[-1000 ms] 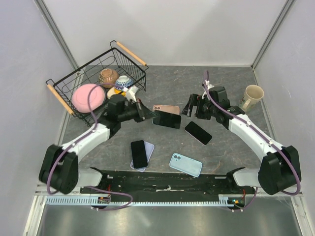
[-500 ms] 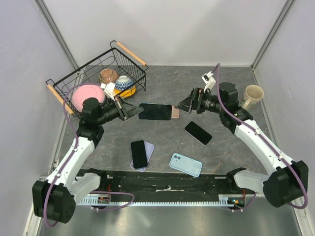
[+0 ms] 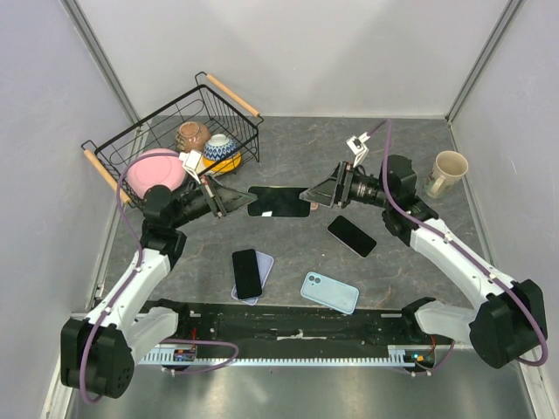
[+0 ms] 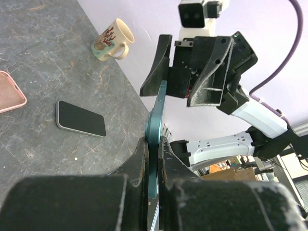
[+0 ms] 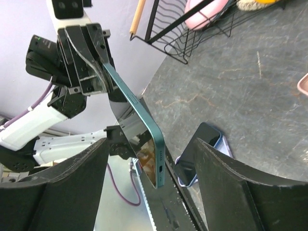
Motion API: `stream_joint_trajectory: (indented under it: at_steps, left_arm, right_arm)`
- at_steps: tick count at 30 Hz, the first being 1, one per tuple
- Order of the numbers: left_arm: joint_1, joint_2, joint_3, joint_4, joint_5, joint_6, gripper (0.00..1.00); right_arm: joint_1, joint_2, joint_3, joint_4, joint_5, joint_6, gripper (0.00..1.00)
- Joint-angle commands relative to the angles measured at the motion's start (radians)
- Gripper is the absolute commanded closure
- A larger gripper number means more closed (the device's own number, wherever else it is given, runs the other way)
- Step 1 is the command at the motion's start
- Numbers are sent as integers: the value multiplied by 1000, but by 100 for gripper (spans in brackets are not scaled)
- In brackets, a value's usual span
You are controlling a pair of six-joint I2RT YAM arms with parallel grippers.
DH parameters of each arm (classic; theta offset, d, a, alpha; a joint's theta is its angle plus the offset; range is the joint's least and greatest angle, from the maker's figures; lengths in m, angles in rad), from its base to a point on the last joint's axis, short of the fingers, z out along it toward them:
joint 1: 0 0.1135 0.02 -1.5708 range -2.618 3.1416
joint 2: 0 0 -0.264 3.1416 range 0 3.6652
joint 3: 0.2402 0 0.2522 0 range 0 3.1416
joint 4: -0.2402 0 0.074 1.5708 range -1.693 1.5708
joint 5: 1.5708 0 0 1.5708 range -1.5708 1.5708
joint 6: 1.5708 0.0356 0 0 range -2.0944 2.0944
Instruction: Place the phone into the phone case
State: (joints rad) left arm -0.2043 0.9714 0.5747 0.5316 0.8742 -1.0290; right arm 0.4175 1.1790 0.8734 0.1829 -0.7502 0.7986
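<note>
A phone (image 3: 278, 201) with a black screen and a teal edge hangs level above the table, between my two arms. My left gripper (image 3: 231, 199) is shut on its left end; in the left wrist view the jaws (image 4: 154, 144) clamp its flat faces. My right gripper (image 3: 316, 194) is open, one finger on each side of the phone's free end (image 5: 156, 168) and not touching it. The same gripper (image 4: 187, 72) faces me in the left wrist view. A pink phone case (image 4: 9, 91) lies flat on the table below, largely hidden under the phone in the top view.
A wire basket (image 3: 113, 170) holding bowls and a pink plate stands at the back left. A mug (image 3: 447, 173) is at the right. On the table lie a black phone (image 3: 352, 236), a phone on a lilac case (image 3: 249, 272) and a light blue case (image 3: 329, 292).
My left arm drew back to the left and lifted the phone higher above the table. My right gripper rose higher, moved in around the phone's free end, and its jaws narrowed a little.
</note>
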Motion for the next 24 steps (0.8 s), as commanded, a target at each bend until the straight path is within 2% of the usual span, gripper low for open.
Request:
stream_joint_trajectory:
  at_steps: [1,2,4,8,11,14,16,22,23,24]
  left_arm:
    - [5,-39,8,102,14,-57,98]
    - [5,-36,7,103,14,-57,98]
    - [5,-33,10,103,16,-57,98]
    - [5,-28,11,103,19,-52,98]
    - [5,-17,19,103,29,-52,98]
    - [5,-13,19,105,34,-51,98]
    - [5,-14,17,107,31,-52,98]
    - [5,-10,13,113,32,-57,98]
    - [5,-10,13,116,34,-60,98]
    - [5,-7,11,117,34,-62,98]
  right_arm:
    - [32,-30,-43,79,-21,39,25]
    - [36,-35,-53,89,-20,47,29]
    - [41,-56,-76,98,-17,54,32]
    - [41,-78,-93,102,-9,57,43]
    - [41,-81,-91,112,-9,59,44]
    - [41,-70,-85,139,-17,74,51]
    - [44,-59,-89,182,-40,102,53]
    - [56,-48,-94,230,-70,116,73]
    - [58,-48,-94,242,-75,128,83]
    - [60,-44,-94,257,-84,134,87]
